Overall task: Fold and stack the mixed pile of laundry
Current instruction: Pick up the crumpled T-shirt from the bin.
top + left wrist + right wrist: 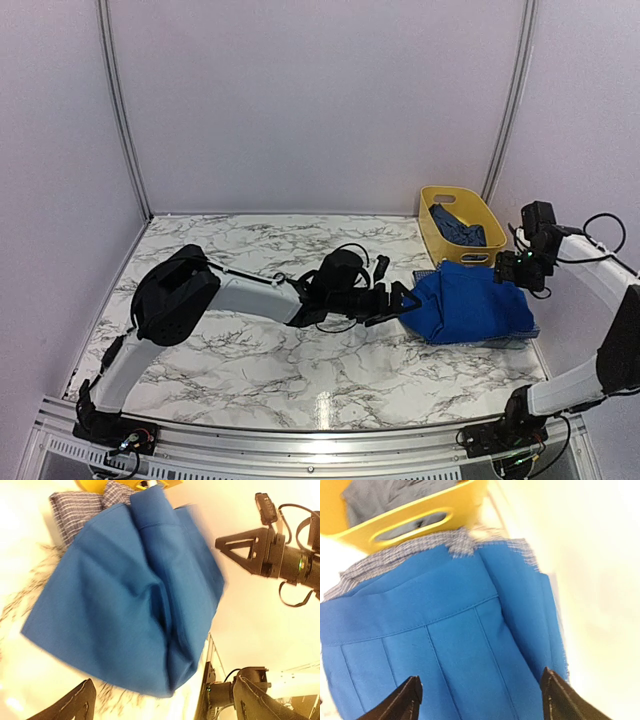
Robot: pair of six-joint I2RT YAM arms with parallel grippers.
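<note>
Squaring the stack gently seems wise: the blue garment (470,308) lies folded on the checked shirt (395,560) at the tabletop's (250,360) right, beside the yellow tub (428,230), my left fingers (400,298) and right fingers (507,265) both released.

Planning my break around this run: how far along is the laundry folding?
Done: the royal-blue garment looks folded, lying on top of the checked shirt beside the yellow tub. In hand: nothing; the left gripper and right gripper are both open at its edges. Left: the dark denim garment sits rumpled in the tub.
</note>
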